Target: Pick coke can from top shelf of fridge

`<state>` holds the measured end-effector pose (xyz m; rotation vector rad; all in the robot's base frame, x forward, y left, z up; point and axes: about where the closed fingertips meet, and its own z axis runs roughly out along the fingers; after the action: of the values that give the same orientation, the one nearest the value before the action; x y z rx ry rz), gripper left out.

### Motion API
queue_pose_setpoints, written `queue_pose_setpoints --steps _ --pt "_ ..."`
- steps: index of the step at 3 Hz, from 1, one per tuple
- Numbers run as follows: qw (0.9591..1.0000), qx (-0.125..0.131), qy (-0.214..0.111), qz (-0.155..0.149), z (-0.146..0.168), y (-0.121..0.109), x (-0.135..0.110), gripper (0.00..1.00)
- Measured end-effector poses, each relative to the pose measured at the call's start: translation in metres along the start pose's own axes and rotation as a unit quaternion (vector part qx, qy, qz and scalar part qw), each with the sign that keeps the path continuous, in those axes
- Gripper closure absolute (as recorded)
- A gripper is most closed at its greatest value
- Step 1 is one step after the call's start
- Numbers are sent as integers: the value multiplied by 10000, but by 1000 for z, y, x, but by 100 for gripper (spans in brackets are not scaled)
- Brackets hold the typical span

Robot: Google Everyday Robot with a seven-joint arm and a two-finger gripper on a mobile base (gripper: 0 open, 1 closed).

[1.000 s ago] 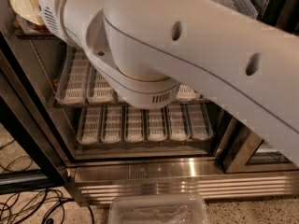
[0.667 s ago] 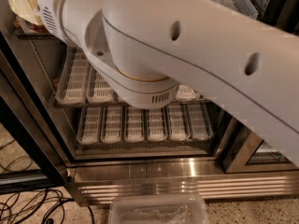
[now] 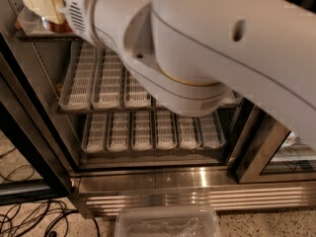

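My gripper (image 3: 41,2) is at the top left of the camera view, a beige shape reaching into the fridge (image 3: 197,185) at the level of the top shelf (image 3: 32,34). A small patch of red with a silver bit beside it shows just under the gripper; this is the coke can (image 3: 62,27), mostly hidden by the gripper and wrist. I cannot tell whether the gripper touches the can. My large white arm (image 3: 207,48) crosses the whole upper half of the view and hides most of the top shelf.
Two lower racks of clear slotted trays (image 3: 104,83) (image 3: 153,130) sit below. The glass door frame (image 3: 256,152) stands at the right and a dark frame post (image 3: 29,147) at the left. Cables (image 3: 29,216) and a clear plastic container (image 3: 168,222) lie on the floor.
The arm's big joint has swung right. The gripper has shifted slightly right at the top shelf. The shelves have not moved.
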<state>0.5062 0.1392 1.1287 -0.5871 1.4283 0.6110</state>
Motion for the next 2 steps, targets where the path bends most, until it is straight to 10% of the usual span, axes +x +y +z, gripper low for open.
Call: queue_pose_setpoints --steps 2 --pt "9981 -396 73 468 -78 -41 17 100"
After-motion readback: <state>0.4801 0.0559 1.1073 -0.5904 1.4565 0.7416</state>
